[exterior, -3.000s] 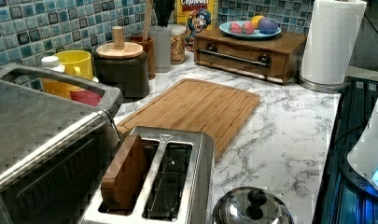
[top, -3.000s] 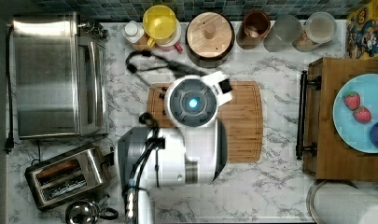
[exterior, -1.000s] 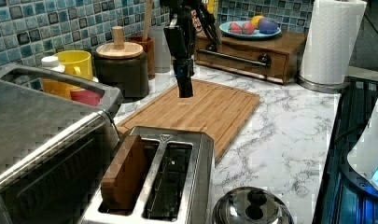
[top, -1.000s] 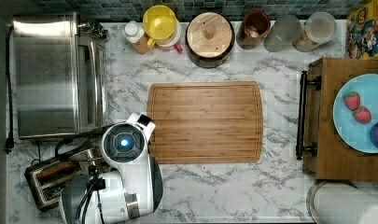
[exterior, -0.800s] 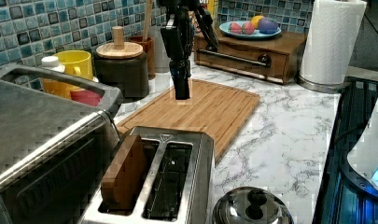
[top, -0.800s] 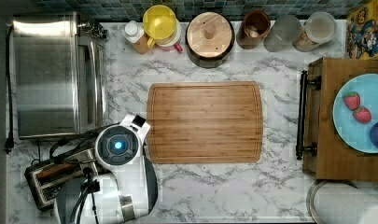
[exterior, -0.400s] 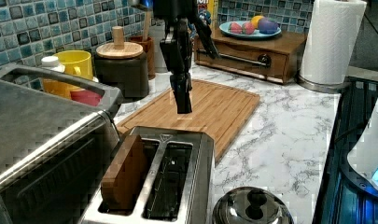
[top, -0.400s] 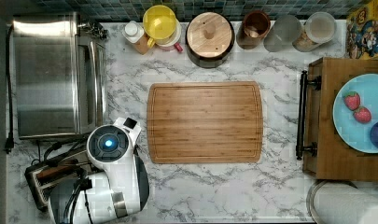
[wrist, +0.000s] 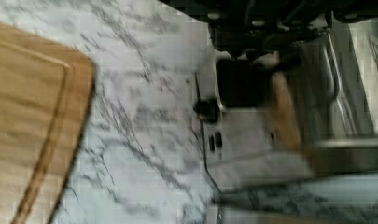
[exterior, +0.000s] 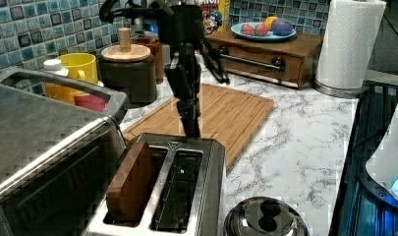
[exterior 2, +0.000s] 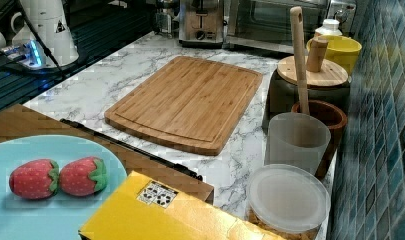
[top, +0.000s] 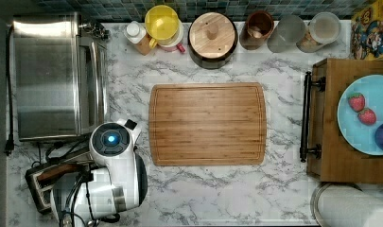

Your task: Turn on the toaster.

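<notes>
We see a white marble counter with grey veins (top: 227, 194). Directly on it: rectangular bamboo cutting board (top: 208, 124) mid-counter; boxy steel toaster oven (top: 52, 75) at the top view's left; small shiny steel toaster (exterior: 172, 191) just beside the oven. Along the tiled wall: yellow mug (top: 163, 22), dark round pot with wooden lid (top: 213, 32), brown wooden cup (top: 257, 29). Wooden drawer box (top: 354, 161) at the top view's right.

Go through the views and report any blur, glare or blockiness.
Wrist view: smeared, the small shiny steel pop-up toaster streaky. Left view: sharper, soft sheen on the large steel toaster oven, the dark tool crisp. Top view: blocky around the white arm. Right view: even light, blue glow near the white base.
</notes>
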Motion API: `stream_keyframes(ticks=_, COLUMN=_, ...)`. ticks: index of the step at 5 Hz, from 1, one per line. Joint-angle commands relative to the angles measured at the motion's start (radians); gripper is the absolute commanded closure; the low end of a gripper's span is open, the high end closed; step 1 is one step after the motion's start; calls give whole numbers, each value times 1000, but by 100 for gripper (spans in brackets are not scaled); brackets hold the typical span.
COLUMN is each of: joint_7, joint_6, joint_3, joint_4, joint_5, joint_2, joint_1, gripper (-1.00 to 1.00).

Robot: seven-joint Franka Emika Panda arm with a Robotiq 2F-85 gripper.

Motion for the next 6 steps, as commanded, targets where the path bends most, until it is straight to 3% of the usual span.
stream_keyframes(ticks=1, joint_7=102, joint_6=45, joint_3=9, joint_4=146, joint_5=-10, joint_2=53, joint_1=-5, gripper=100)
stream_keyframes(ticks=2, joint_7=134, joint_6=15, joint_3=-5, joint_4=152, joint_5=-26, joint_2=73, joint_1=-18, gripper=100)
stream_keyframes(ticks=4, joint_7=108, joint_6=-10, joint_3=19, joint_4=35, joint_5=-27, joint_2=60, joint_1=0, gripper=100)
stream_keyframes(ticks=6, joint_7=120, joint_6=32, joint_3=14, joint_4=-71, joint_5=-26, joint_2=203, joint_1=20, gripper=100)
